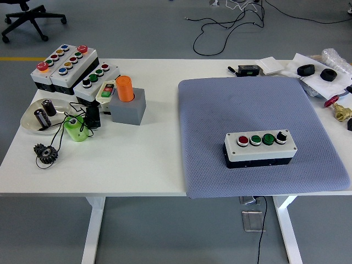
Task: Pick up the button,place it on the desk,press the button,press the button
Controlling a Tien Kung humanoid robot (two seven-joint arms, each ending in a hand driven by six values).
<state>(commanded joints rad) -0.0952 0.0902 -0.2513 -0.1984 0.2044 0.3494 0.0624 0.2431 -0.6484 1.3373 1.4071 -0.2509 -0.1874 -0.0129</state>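
Observation:
A white button box [259, 148] with a black base sits on the grey-blue mat [247, 104] on the right half of the table. Its top carries a red button [243, 141], two green buttons [262, 139] and a black selector knob [281, 136]. Of my hands only a black fingertip of the right one shows at the right edge of the head view, and nothing touches the box.
At the back left stand more button boxes [65, 67], a grey block with an orange cylinder [126, 94], a plate with small parts [34, 122], a green holder [75, 128] and a black gear [45, 152]. Black parts, papers and a brass valve [341, 111] lie at the back right.

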